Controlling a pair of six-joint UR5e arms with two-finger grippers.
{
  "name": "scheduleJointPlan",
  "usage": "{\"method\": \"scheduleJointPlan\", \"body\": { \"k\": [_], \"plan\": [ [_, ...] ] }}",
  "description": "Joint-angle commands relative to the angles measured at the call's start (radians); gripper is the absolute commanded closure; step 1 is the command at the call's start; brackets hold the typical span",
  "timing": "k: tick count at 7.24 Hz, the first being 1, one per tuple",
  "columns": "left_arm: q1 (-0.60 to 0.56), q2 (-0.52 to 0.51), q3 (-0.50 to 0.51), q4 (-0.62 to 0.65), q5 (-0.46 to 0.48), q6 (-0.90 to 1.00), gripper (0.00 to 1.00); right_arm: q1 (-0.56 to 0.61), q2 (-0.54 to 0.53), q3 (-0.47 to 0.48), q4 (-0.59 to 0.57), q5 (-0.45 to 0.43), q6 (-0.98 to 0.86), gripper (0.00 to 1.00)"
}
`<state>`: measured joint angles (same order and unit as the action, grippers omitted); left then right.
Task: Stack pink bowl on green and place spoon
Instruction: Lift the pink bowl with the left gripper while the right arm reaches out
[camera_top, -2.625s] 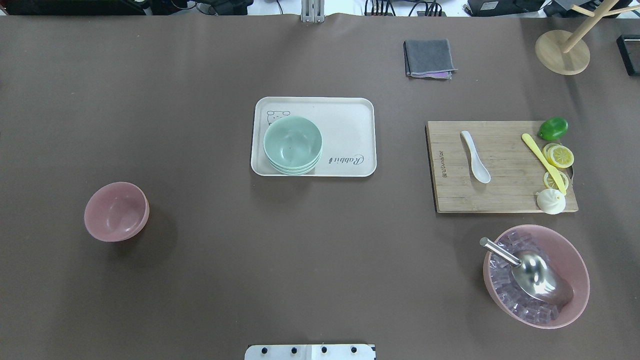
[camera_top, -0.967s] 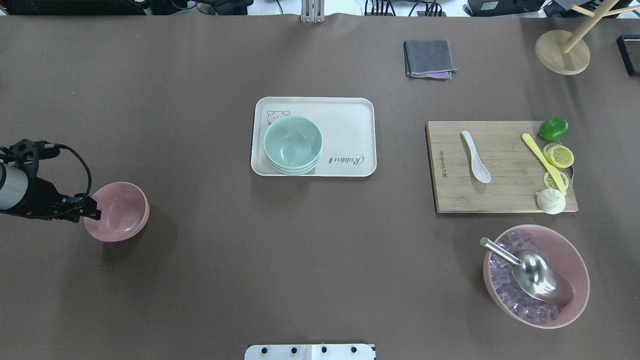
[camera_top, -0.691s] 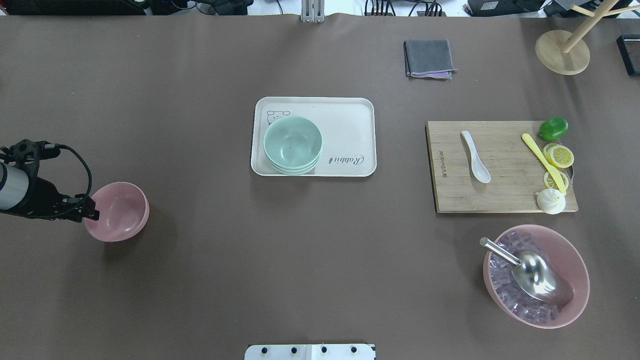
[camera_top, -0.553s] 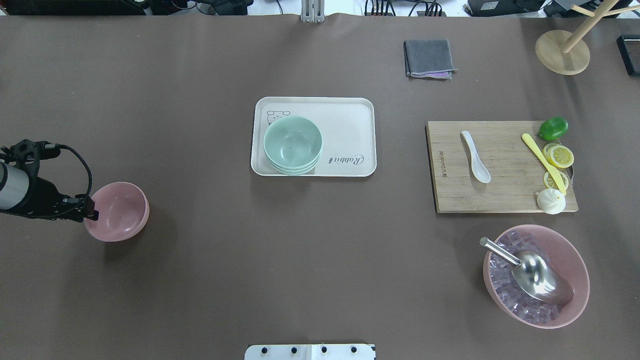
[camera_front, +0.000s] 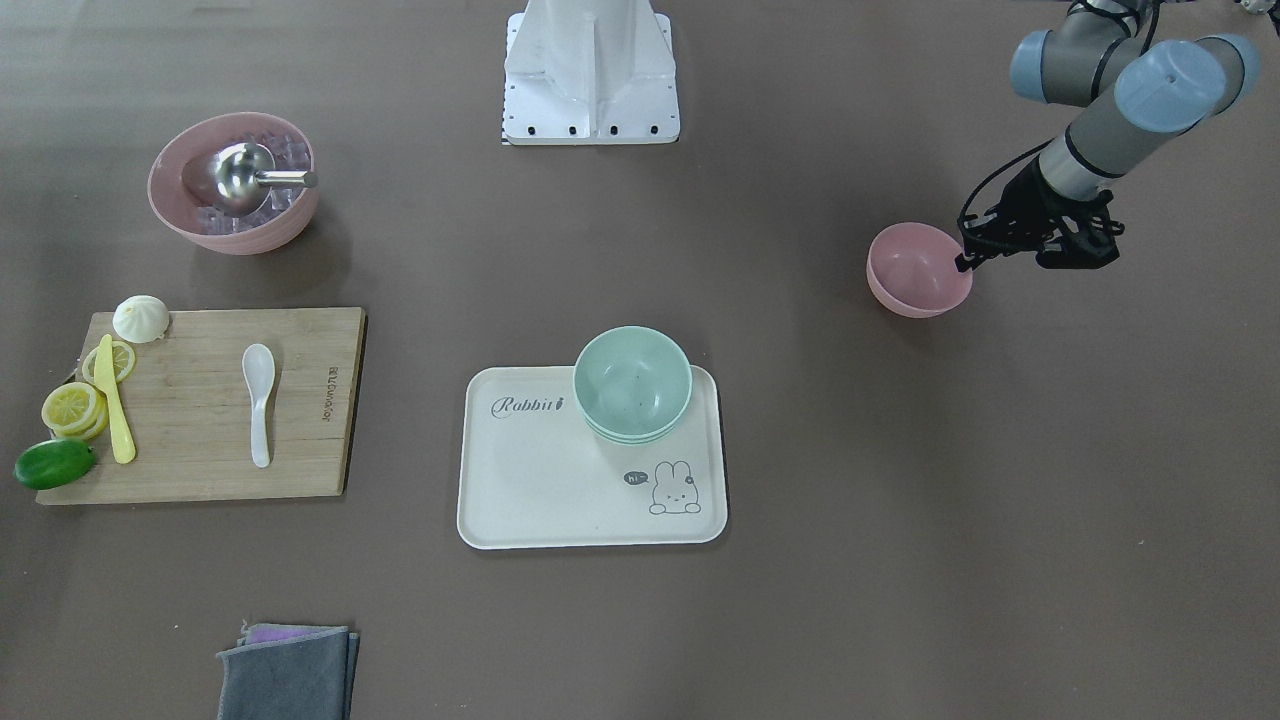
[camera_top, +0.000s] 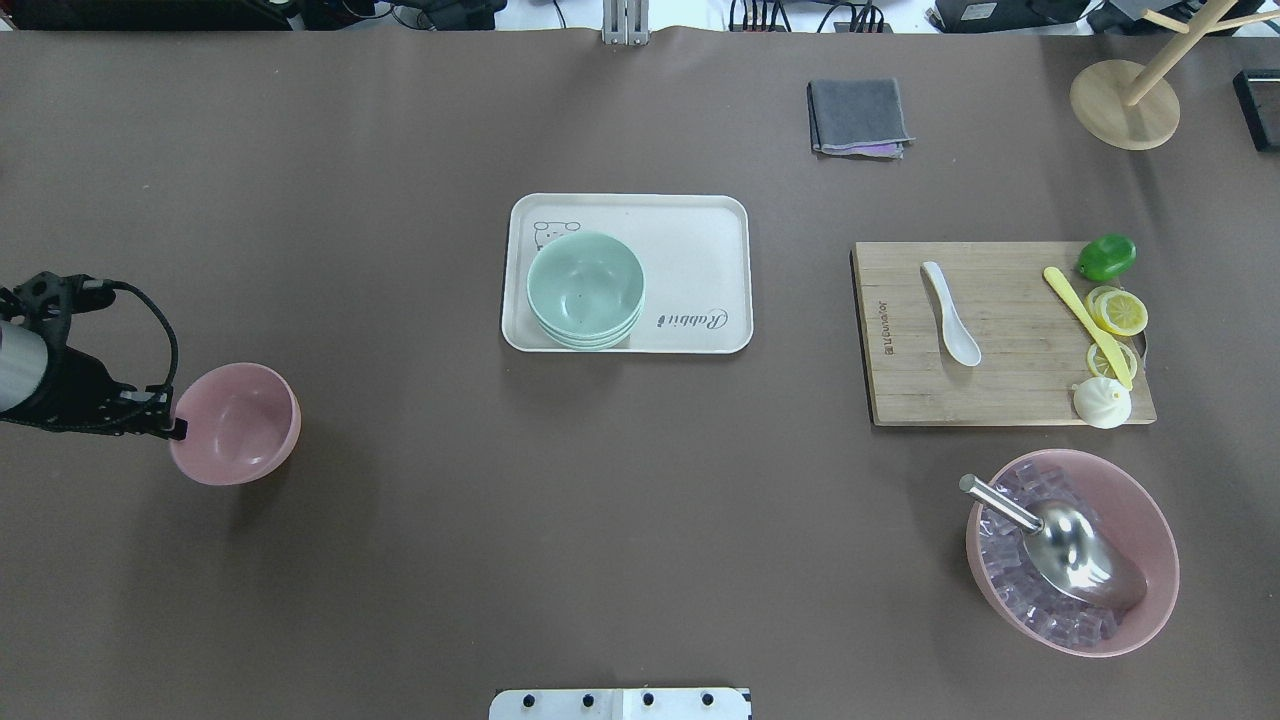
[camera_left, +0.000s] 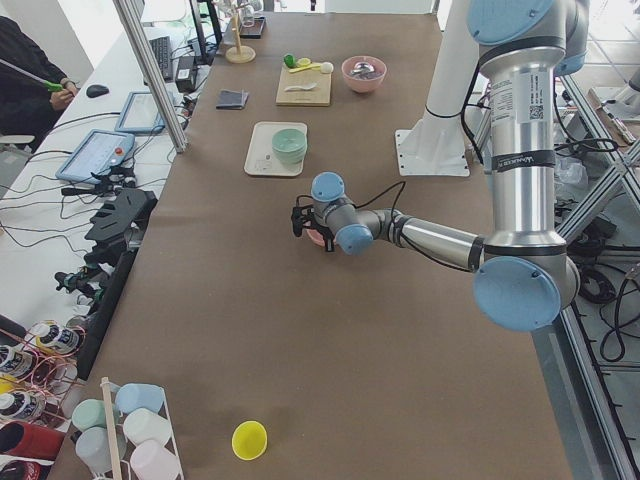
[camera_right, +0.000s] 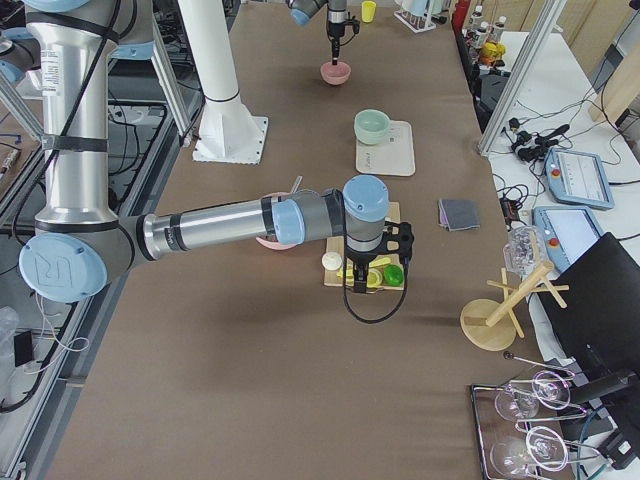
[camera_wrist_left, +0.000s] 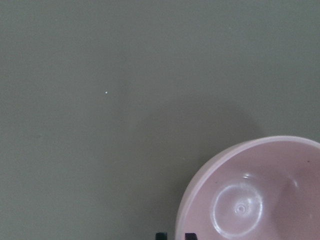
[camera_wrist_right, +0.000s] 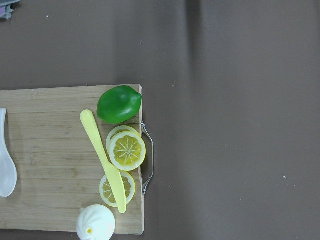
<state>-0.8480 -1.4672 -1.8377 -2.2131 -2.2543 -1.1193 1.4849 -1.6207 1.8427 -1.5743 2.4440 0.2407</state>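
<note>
The left gripper (camera_top: 178, 428) is closed to a narrow gap and appears pinched on the left rim of the small pink bowl (camera_top: 238, 425), at the overhead view's lower left, presumably for lifting. Three green bowls (camera_top: 585, 285), it seems, are nested on one tray (camera_top: 700, 240) at centre. One white spoon (camera_top: 950, 313) lies on the cutting board (camera_top: 1010, 390) at right. The right gripper (camera_right: 372, 272) is held above that board, wide open.

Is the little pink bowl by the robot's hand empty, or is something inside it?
Empty. The small pink bowl shows only its bare, shiny bottom in the overhead and left wrist views.
</note>
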Motion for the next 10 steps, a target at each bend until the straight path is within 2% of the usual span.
{"method": "scheduleJointPlan", "body": {
  "k": [1,2,4,5,6,7,10],
  "plan": [
    [-0.228,-0.054,-0.018,0.045,-0.253,-0.001,1.00,-0.033,0.042,-0.005,-0.003,-0.009,0.000,0.00],
    [-0.276,-0.130,-0.015,0.156,-0.275,0.001,1.00,-0.079,0.098,-0.008,-0.003,-0.010,0.047,0.00],
    [-0.296,-0.276,-0.003,0.329,-0.263,0.012,1.00,-0.222,0.221,-0.039,0.008,-0.120,0.152,0.00],
    [-0.309,-0.312,-0.006,0.355,-0.266,0.012,1.00,-0.285,0.316,-0.103,0.011,-0.140,0.164,0.00],
    [-0.307,-0.362,-0.002,0.380,-0.266,0.000,1.00,-0.360,0.384,-0.159,0.014,-0.208,0.189,0.00],
    [-0.307,-0.395,-0.005,0.427,-0.265,-0.001,1.00,-0.424,0.427,-0.190,0.023,-0.236,0.207,0.02],
    [-0.306,-0.427,0.021,0.435,-0.263,0.003,1.00,-0.501,0.475,-0.287,0.028,-0.237,0.255,0.02]
  ]
}}
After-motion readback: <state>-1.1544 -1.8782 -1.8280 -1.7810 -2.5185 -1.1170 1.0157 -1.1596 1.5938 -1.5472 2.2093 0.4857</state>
